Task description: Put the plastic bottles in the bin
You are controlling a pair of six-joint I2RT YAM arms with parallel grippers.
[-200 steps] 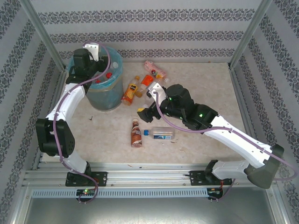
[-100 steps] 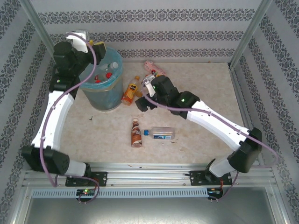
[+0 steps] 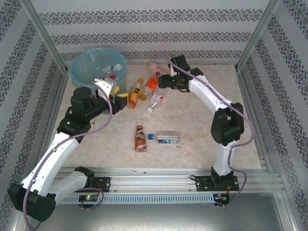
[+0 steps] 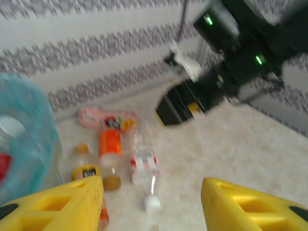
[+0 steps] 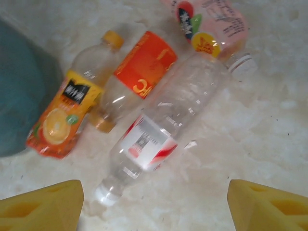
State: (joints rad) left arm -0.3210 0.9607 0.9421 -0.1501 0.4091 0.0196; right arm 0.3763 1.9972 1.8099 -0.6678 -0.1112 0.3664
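The bin (image 3: 83,72) stands in the far left corner of the desk (image 3: 202,125). A clear bottle with a white cap (image 3: 113,68) lies inside it among some red pieces.

Four plastic bottles lie in a cluster near the far edge, just right of the bin:
- The orange juice bottle (image 5: 67,113) has a yellow cap and lies closest to the bin.
- The red-labelled bottle (image 5: 139,67) lies beside it, and the two touch.
- The clear bottle with a red and white label (image 5: 159,130) lies diagonally, with its white cap pointing toward the near edge.
- The pink bottle (image 5: 211,24) lies nearest the far edge.

The right gripper (image 3: 162,83) hangs over this cluster from its right side. Its jaws are spread wide and hold nothing. In the right wrist view, the clear bottle's cap sits just ahead of the gap between the yellow fingers (image 5: 43,207).

The left gripper (image 3: 119,92) is next to the bin's right wall and points at the same cluster. Its jaws are also apart and empty. The orange juice bottle lies just past its fingertips.

Nearer the middle of the desk and well apart from both grippers, a brown bottle (image 3: 140,137) and a clear bottle with a blue label (image 3: 165,137) lie side by side.
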